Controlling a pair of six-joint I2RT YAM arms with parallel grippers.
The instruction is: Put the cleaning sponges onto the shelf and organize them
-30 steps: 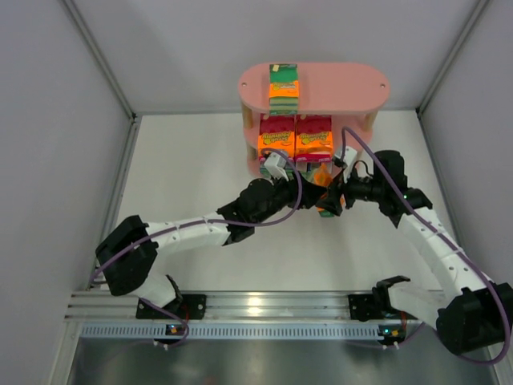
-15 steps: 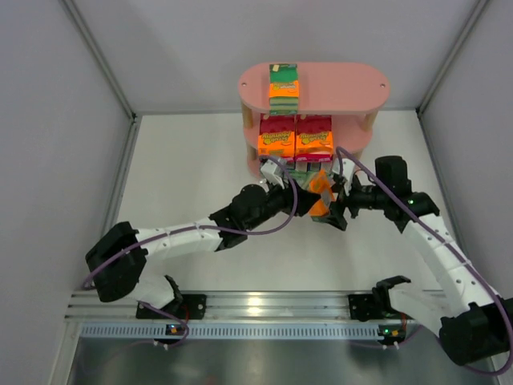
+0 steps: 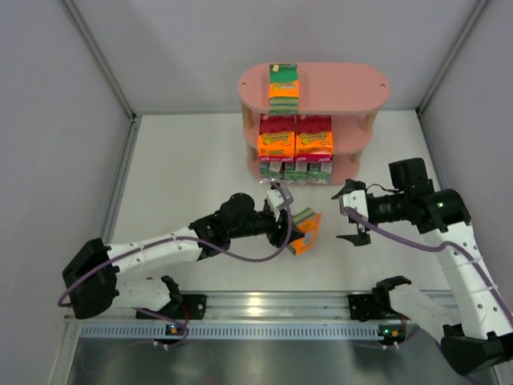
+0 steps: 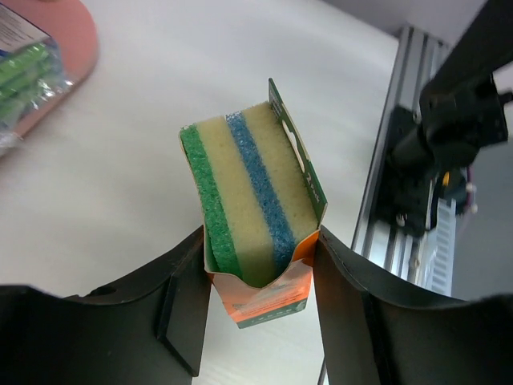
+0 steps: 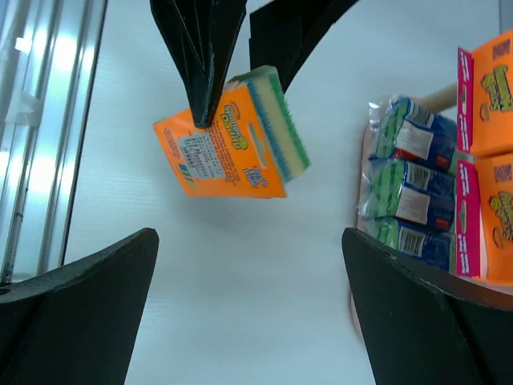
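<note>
My left gripper is shut on a green-and-orange sponge pack, which hangs tilted above the table in front of the shelf. The left wrist view shows the pack clamped between both fingers of the left gripper. To its right, my right gripper stands wide open with nothing in it. From the right gripper the pack shows ahead, clear of the fingers. The pink shelf carries one green-and-orange pack on top, two orange-and-magenta packs in the middle, and blue/green-and-white packs at the bottom.
A metal rail runs along the near edge, by the arm bases. Grey walls close in the white table on the left, right and back. The bottom-tier packs lie farther back than my open right gripper.
The right gripper opened, let go of the pack and drew back to the right. The left gripper pulled the pack away from the shelf toward the near side.
</note>
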